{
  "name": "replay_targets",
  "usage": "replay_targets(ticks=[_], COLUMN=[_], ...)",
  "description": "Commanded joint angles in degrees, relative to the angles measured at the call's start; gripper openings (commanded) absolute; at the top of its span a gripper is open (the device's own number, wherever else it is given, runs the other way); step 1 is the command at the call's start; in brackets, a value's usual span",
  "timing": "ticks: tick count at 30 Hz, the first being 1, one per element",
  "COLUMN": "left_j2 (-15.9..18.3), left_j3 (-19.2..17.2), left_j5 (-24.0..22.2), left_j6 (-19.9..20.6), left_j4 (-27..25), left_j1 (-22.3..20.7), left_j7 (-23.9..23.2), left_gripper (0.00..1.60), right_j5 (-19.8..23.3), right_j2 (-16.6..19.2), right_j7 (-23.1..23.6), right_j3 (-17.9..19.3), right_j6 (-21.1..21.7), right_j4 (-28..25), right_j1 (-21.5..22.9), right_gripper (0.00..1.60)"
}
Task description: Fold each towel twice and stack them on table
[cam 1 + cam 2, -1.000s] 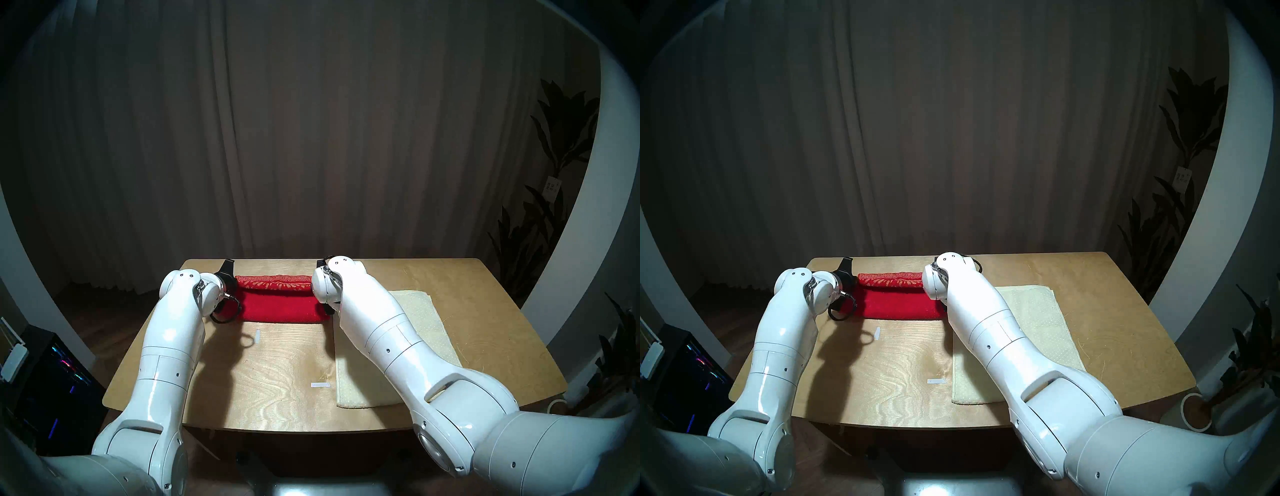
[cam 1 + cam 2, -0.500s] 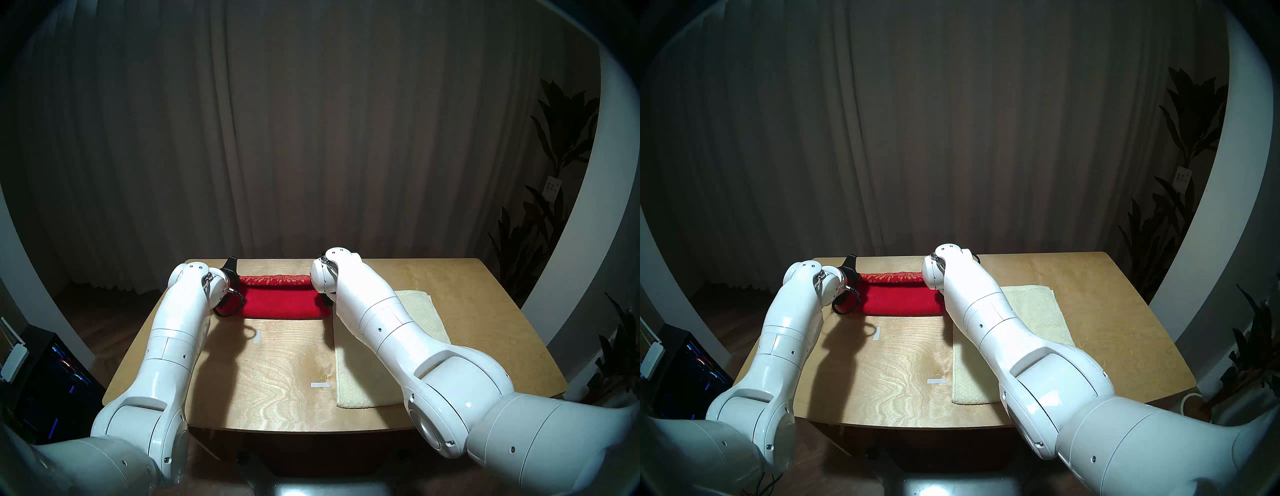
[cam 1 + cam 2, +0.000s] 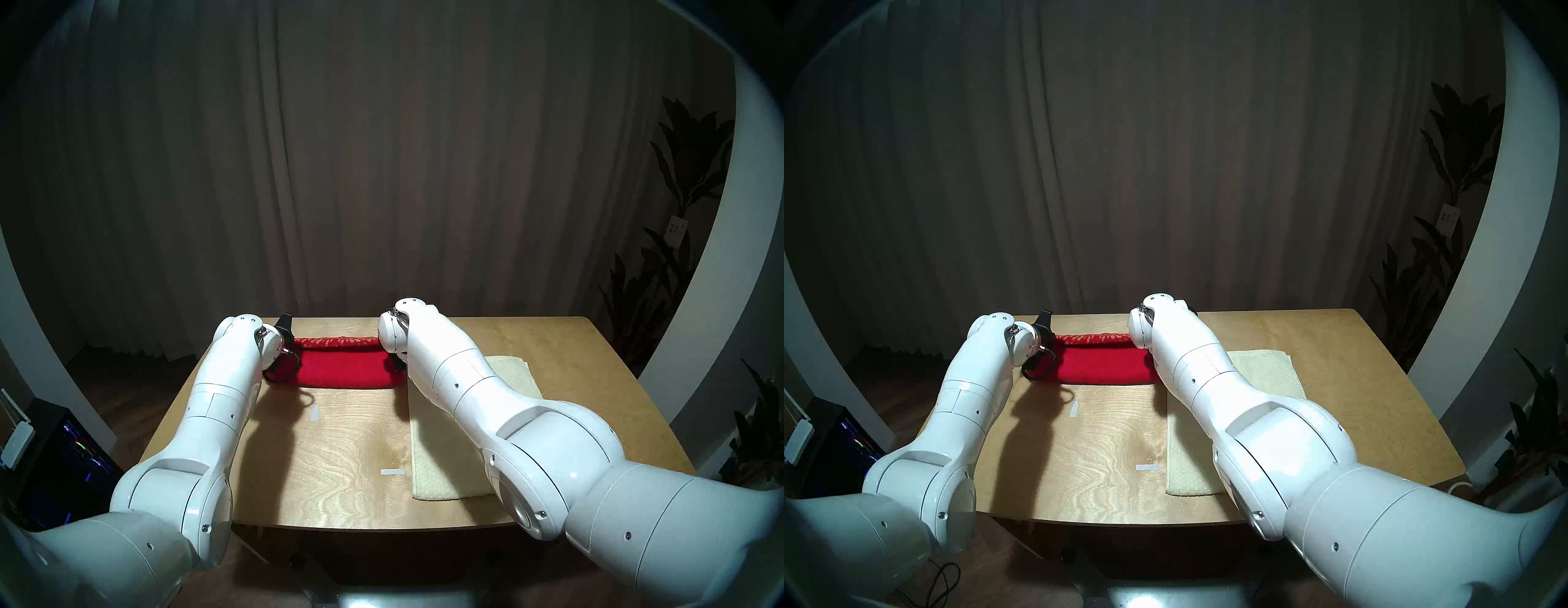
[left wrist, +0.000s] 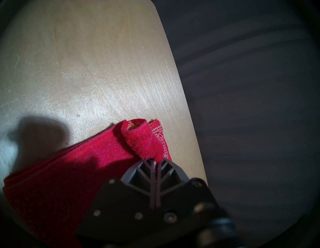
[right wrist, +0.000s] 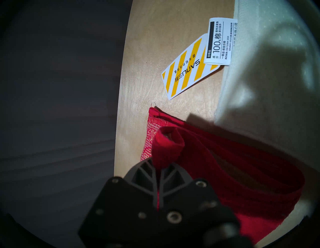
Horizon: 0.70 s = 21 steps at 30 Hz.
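My left gripper [image 4: 156,162] and right gripper [image 5: 160,167] each clamp a rolled corner of the red towel [image 3: 345,368] at the counter's [image 3: 339,458] far edge, the cream towel [image 3: 432,463] lying flat at right.

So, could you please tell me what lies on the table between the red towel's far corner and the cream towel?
A yellow-striped paper tag with a white label lies there on the bare table, shown in the right wrist view.

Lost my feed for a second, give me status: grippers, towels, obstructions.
Left gripper and right gripper each shut on a red towel corner. Cream towel flat under right arm. Striped tag beside it, not blocking.
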Motion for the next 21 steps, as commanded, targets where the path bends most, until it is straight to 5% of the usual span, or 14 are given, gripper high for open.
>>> replay_targets(ticks=[1,8,9,10,11,12,14,16,21], left_j2=[0.2,0.0,0.0,0.0,-0.1,-0.2,-0.2,-0.3,-0.3], left_j3=[0.4,1.1,1.3,1.3,1.5,1.6,1.7,2.0,2.2], left_j5=[0.9,1.4,1.5,1.6,1.7,1.9,2.0,2.2,2.5], left_j6=[-0.9,-1.3,-1.3,-1.4,-1.5,-1.7,-1.8,-2.0,-2.4], left_j4=[2.8,6.4,7.1,7.6,8.1,9.0,9.4,10.6,12.0], left_j1=[-6.4,-8.8,-9.2,-9.5,-9.7,-10.3,-10.6,-11.5,-12.5], left_j7=[-1.8,-2.9,-3.2,-3.4,-3.6,-4.0,-4.3,-5.1,-6.3], left_gripper=[0.33,0.45,0.52,0.60,0.78,1.59,1.60,1.60,1.60], right_j5=[-0.2,0.0,0.0,0.0,0.0,0.0,0.0,0.0,-0.1], right_j2=[-1.0,-1.7,-1.9,-2.0,-2.1,-2.4,-2.5,-2.9,-3.3], right_j7=[2.8,4.9,5.2,5.6,5.9,6.6,6.9,8.0,9.6], right_j3=[0.4,0.9,1.0,1.1,1.2,1.4,1.5,1.7,2.1], right_j6=[0.2,0.7,0.8,0.9,0.9,1.1,1.1,1.3,1.5], right_j4=[3.1,6.4,7.0,7.5,8.0,8.9,9.4,10.7,12.3], right_j1=[4.6,6.0,6.3,6.5,6.8,7.2,7.5,8.2,9.4], right_gripper=[0.00,0.00,0.29,0.40,0.50,0.58,0.62,1.27,1.29])
